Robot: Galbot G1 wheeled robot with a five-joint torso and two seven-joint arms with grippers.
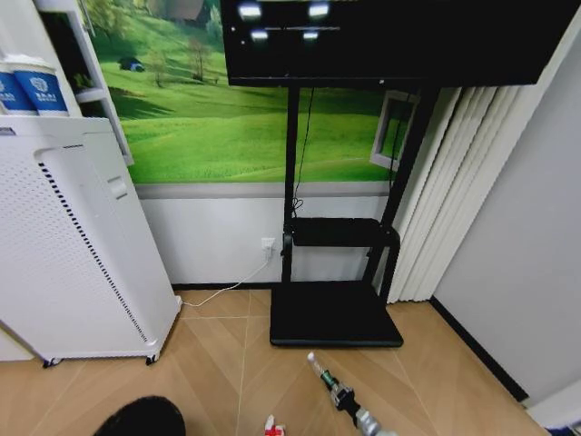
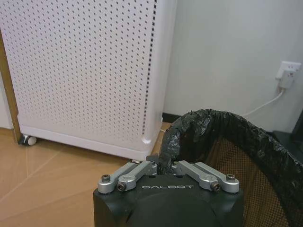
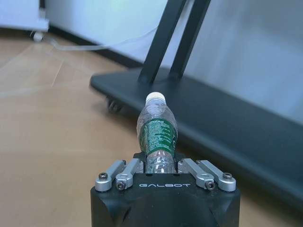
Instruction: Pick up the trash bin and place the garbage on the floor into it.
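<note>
Head view: the trash bin [image 1: 141, 418] is seen at the lower edge as a dark rounded shape beside the white appliance [image 1: 77, 245]. The bottle [image 1: 327, 380] is held out low over the floor by the right gripper [image 1: 343, 396], in front of the TV-stand base [image 1: 334, 314]. A red-and-white wrapper [image 1: 273, 426] lies on the floor between bin and bottle.

Left wrist view: the left gripper [image 2: 166, 168] is clenched on the bin's rim [image 2: 199, 124], over which a black liner is folded; mesh is visible inside. The socket [image 2: 287, 72] and the appliance's caster, also seen by the head camera, are shown here.

Right wrist view: the bottle is grasped at its lower body, cap pointing away; the green label is readable here alone.

Risk, as judged: the thin rim grip may let the bin tilt or slip, and the smooth bottle, held near its base, may pivot and miss the opening.
</note>
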